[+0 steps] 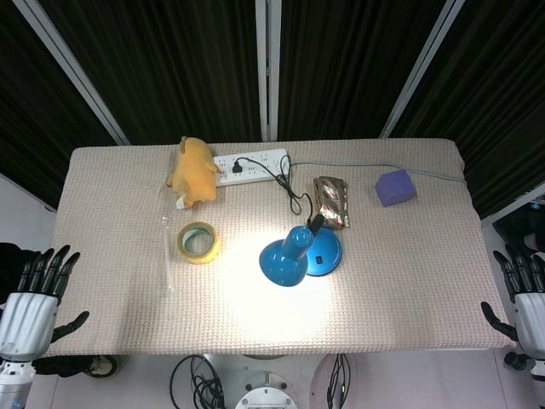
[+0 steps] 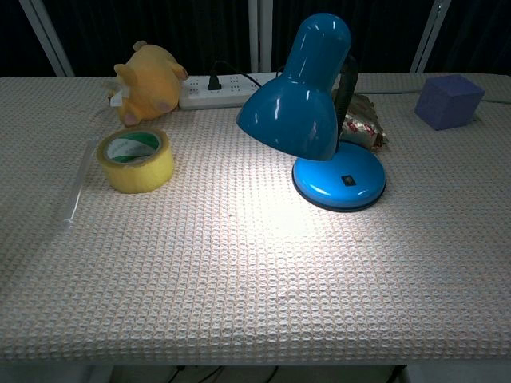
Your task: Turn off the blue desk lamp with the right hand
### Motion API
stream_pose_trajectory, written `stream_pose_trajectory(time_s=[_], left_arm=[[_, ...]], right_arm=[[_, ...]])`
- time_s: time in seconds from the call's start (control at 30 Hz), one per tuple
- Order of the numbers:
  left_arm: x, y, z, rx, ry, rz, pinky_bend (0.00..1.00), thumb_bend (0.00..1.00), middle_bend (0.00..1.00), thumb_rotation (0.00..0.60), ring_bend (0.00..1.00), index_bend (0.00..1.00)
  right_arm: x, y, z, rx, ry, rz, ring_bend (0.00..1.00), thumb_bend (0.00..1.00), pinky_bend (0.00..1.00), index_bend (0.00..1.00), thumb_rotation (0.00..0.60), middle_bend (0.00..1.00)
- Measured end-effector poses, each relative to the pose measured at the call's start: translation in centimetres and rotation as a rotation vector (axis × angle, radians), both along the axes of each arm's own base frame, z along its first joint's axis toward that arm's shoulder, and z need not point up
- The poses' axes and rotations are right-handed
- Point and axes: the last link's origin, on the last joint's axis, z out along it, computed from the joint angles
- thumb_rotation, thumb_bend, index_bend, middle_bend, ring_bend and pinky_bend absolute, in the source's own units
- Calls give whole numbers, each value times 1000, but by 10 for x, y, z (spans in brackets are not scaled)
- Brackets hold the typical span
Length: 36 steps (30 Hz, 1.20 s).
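Observation:
The blue desk lamp (image 1: 298, 254) stands near the middle of the table and is lit, throwing a bright patch on the cloth in front of it. Its round base (image 2: 339, 179) carries a small black switch (image 2: 348, 180), and its shade (image 2: 297, 100) leans forward to the left. A black cord runs from the lamp back to the white power strip (image 1: 251, 166). My right hand (image 1: 526, 298) hangs off the table's right edge, fingers spread, holding nothing. My left hand (image 1: 36, 294) is off the left edge, also spread and empty. Neither hand shows in the chest view.
A yellow plush toy (image 1: 194, 173) lies beside the power strip. A roll of yellow tape (image 1: 198, 243) sits left of the lamp, with a clear rod (image 1: 166, 247) beside it. A foil snack packet (image 1: 332, 202) lies behind the lamp. A purple cube (image 1: 395, 187) stands at the back right.

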Motion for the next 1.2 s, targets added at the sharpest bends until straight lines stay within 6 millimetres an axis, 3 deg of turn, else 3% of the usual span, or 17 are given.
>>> stream_pose_trajectory(time_s=[0.37, 0.4, 0.43, 0.5, 0.53, 0.6, 0.67, 0.83, 0.97, 1.03, 1.2], left_arm=[[2, -1, -2, -13, -8, 0, 0, 84, 0, 600, 0, 44], [2, -1, -2, -13, -10, -1, 0, 83, 0, 600, 0, 45], [3, -1, -1, -13, -13, 0, 0, 84, 0, 600, 0, 44], [3, -1, 0, -12, -16, -1, 0, 84, 0, 600, 0, 43], [3, -1, -1, -14, -19, -1, 0, 84, 0, 600, 0, 42], [2, -2, -3, -20, -23, 0, 0, 84, 0, 600, 0, 41], [1, -3, -6, -30, -29, 3, 0, 83, 0, 600, 0, 41], [1, -4, -9, -36, -34, 0, 0, 84, 0, 600, 0, 39], [1, -4, -12, -49, -29, 1, 0, 84, 0, 600, 0, 37], [1, -5, -12, -48, -30, 3, 0, 84, 0, 600, 0, 37], [-2, -7, -9, -33, -37, 12, 0, 84, 0, 600, 0, 37]], right_arm=[[1, 1, 5, -12, -6, 21, 0, 234, 0, 0, 600, 0], [2, 0, 5, -12, -6, 23, 20, 233, 38, 0, 600, 12], [1, 0, 5, -12, -5, 22, 110, 234, 161, 0, 600, 84], [1, -1, 6, -10, 7, 16, 434, 234, 504, 0, 600, 394], [1, -1, 5, -6, 12, 12, 637, 234, 681, 0, 600, 615], [2, -2, 2, 23, 13, 0, 836, 234, 825, 0, 600, 859], [3, -3, -2, 54, 8, -8, 894, 234, 870, 0, 600, 931], [16, -11, -13, 109, 20, 21, 948, 240, 909, 0, 600, 991], [32, -23, -32, 197, 33, 64, 954, 378, 915, 0, 600, 999], [42, -30, -47, 253, 56, 90, 954, 454, 916, 0, 600, 998], [66, -50, -94, 398, 94, 143, 954, 516, 915, 0, 600, 998]])
